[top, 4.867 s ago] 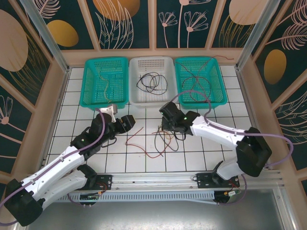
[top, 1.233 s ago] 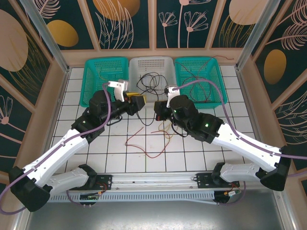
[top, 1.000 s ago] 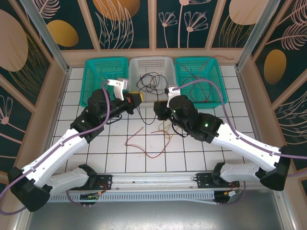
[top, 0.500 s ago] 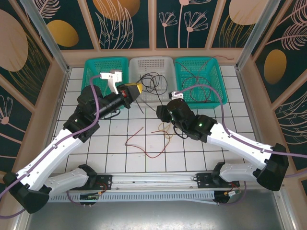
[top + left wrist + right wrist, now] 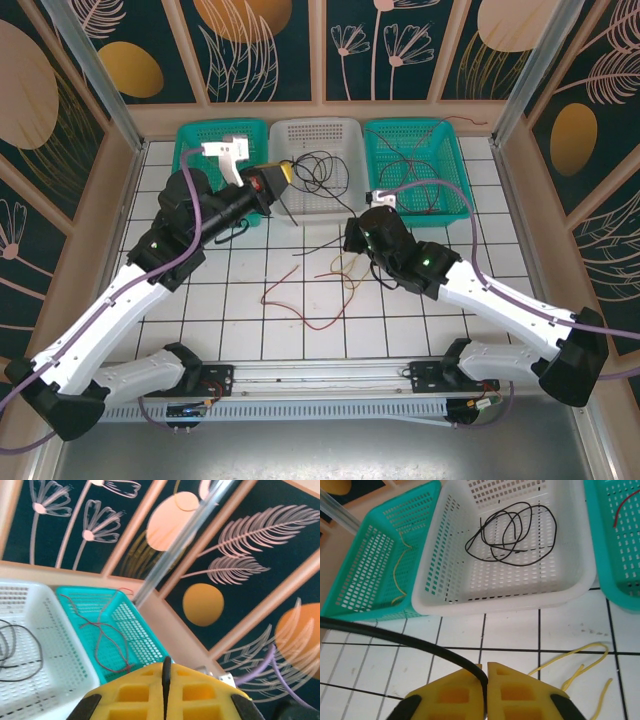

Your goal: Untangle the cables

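Overhead, the left tool [image 5: 278, 183] is raised near the left teal basket [image 5: 186, 140], its yellow pads clamped on a black cable [image 5: 291, 216]. The strand slopes down to the right tool [image 5: 352, 239], pinched shut on it above the tiled desk [image 5: 240, 320]. A red cable [image 5: 305, 320] and a yellow cable [image 5: 348, 272] lie loose between the arms. A black coil [image 5: 315, 170] rests in the white basket [image 5: 315, 128].

White tiled table [image 5: 200, 300] bears 3 baskets [image 5: 315, 215], loose red cable [image 5: 280, 282], yellow cable [image 5: 348, 272].
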Action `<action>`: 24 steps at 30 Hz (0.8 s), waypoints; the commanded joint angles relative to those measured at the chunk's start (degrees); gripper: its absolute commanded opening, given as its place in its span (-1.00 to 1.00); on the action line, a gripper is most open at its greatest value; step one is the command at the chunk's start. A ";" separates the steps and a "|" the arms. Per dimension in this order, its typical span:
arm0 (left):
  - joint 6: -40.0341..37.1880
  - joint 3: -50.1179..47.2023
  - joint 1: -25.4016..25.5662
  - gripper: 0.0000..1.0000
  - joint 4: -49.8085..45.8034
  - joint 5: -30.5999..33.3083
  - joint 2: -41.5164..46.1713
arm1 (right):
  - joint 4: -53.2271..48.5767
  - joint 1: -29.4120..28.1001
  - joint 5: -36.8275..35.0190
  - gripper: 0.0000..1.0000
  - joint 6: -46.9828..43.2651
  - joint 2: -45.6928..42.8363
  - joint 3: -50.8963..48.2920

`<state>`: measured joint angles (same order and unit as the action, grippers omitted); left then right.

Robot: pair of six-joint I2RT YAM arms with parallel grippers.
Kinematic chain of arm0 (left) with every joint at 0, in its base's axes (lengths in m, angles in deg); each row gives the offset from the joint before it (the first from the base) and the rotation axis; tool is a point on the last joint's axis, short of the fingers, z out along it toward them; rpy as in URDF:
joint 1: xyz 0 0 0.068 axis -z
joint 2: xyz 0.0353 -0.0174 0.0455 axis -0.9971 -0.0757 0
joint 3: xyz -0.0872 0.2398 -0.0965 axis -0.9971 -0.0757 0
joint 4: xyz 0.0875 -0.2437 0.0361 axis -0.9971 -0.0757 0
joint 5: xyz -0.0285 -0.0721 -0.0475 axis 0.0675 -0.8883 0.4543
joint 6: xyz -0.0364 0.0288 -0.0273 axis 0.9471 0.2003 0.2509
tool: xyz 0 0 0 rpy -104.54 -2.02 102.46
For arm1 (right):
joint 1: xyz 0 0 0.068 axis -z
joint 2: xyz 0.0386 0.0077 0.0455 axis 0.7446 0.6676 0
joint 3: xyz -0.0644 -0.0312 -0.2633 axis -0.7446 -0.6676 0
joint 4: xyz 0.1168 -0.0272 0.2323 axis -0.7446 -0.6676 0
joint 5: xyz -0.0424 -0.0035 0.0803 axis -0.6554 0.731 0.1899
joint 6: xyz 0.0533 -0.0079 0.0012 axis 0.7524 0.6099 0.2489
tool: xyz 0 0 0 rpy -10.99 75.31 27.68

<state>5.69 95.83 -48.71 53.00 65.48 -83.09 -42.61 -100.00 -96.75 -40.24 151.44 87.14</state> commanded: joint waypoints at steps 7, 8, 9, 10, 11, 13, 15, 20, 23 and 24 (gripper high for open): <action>-3.29 12.27 -3.48 -1.00 -4.69 7.38 -8.48 | 0.27 -11.00 -6.78 -1.00 -12.61 4.16 -1.49; -3.34 13.90 -4.08 -1.00 -4.61 7.48 -9.80 | 0.88 -12.58 -6.82 -1.00 -13.72 5.12 -1.33; -3.34 15.56 -4.61 -1.00 -4.28 7.37 -11.21 | 1.41 -13.78 -6.76 -1.00 -14.50 6.12 -1.10; -3.19 17.01 -4.92 -1.00 -4.01 7.05 -12.43 | 1.91 -14.55 -6.37 -1.00 -15.01 7.06 -0.88; -2.99 18.61 -5.22 -1.00 -3.49 6.43 -13.76 | 2.51 -15.28 -5.67 -1.00 -15.45 8.19 -0.63; -2.88 21.11 -5.37 -1.00 -2.22 4.90 -16.22 | 3.42 -16.45 -5.26 -1.00 -16.29 10.06 -0.02; -2.55 23.47 -5.40 -1.00 -2.21 4.08 -18.76 | 4.06 -17.35 -6.11 -1.00 -17.01 11.39 0.47; -2.02 27.25 -5.57 -1.00 -2.68 1.09 -23.52 | 6.32 -18.08 -11.46 -0.98 -18.10 10.70 0.41; -2.17 27.89 -5.73 -1.00 -2.33 1.26 -24.83 | 6.53 -17.09 -14.97 -0.29 -16.70 8.14 -0.07; -2.46 28.22 -5.83 -1.00 -2.36 1.54 -25.36 | 5.68 -16.22 -16.41 -0.13 -15.33 7.25 -0.04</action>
<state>3.61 120.46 -53.54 44.17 66.22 -108.31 -33.58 -116.78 -108.53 -56.54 161.34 87.86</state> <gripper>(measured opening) 0.052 0.376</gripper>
